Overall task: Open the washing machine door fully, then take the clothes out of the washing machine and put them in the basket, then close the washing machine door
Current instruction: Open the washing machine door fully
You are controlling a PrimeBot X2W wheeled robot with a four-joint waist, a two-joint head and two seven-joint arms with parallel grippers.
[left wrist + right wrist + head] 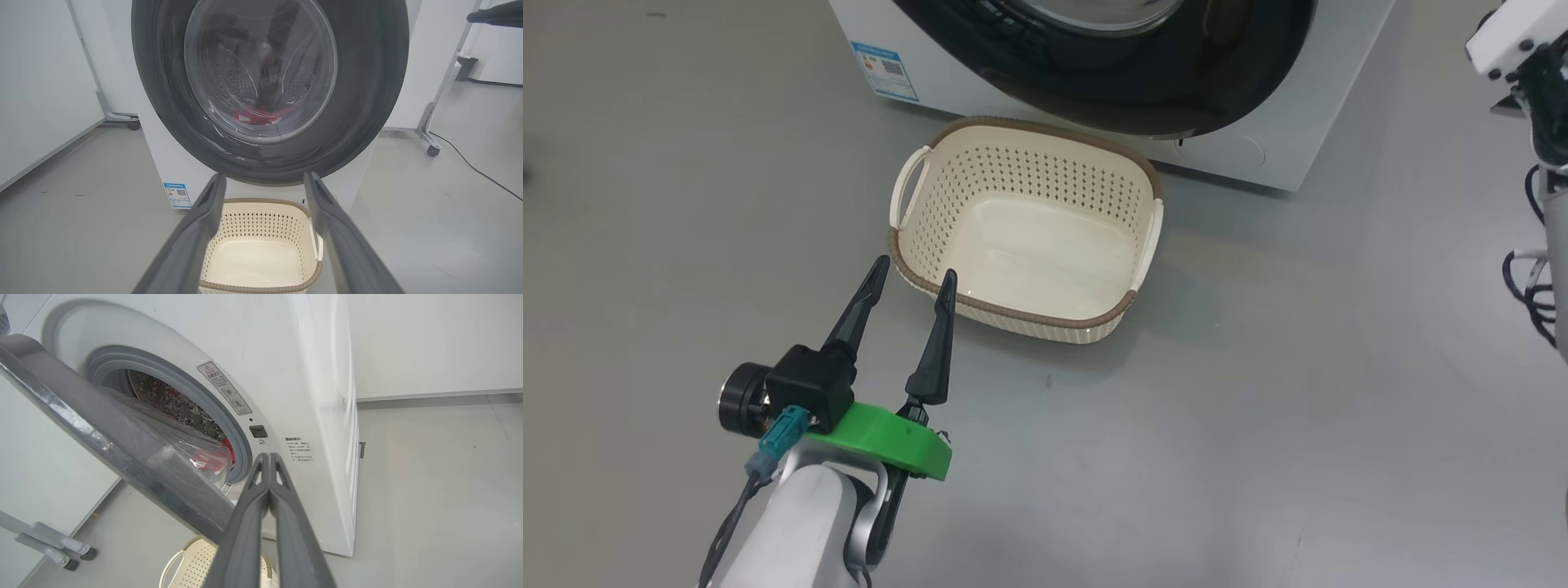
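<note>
The cream basket [1029,175] stands empty on the floor, just in front of the white washing machine [1258,155]. My left gripper [913,273] is open with nothing in it, its tips over the basket's near left rim and pointing at the washing machine door [367,102]. Red clothes [261,116] show through the door's glass. In the right wrist view the door [102,428] stands ajar, swung partly out from the grey gasket. The clothes [212,459] lie in the drum behind it. My right gripper [267,455] is shut and holds nothing, close by the door's free edge.
Wheeled metal frame legs [429,139] and a black cable [474,167] lie to the machine's right. Another castered leg [61,547] is on its other side. My right arm's white casing and cables [1535,278] hang at the head view's right edge. Grey floor surrounds the basket.
</note>
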